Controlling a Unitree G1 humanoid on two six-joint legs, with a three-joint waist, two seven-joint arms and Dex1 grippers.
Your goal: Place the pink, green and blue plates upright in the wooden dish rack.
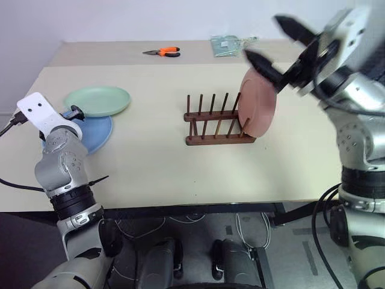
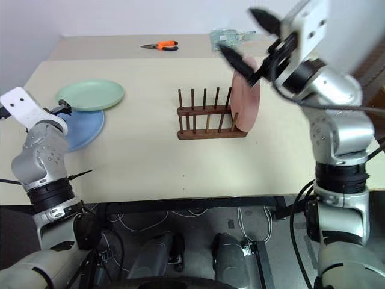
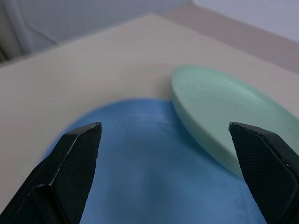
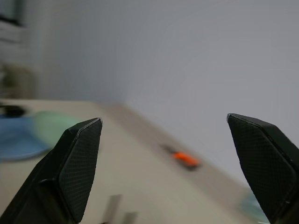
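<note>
The pink plate stands upright in the right end slot of the wooden dish rack at mid-table. My right gripper hovers just above and right of that plate, open, holding nothing. At the left, the green plate lies flat, its edge overlapping the blue plate. My left gripper is open and low over the blue plate, with the green plate just beyond it. Nothing sits between its fingers.
Orange-handled pliers and a clear plastic packet lie at the back of the table. The rack's left slots stand free. Bare tabletop spreads between the flat plates and the rack.
</note>
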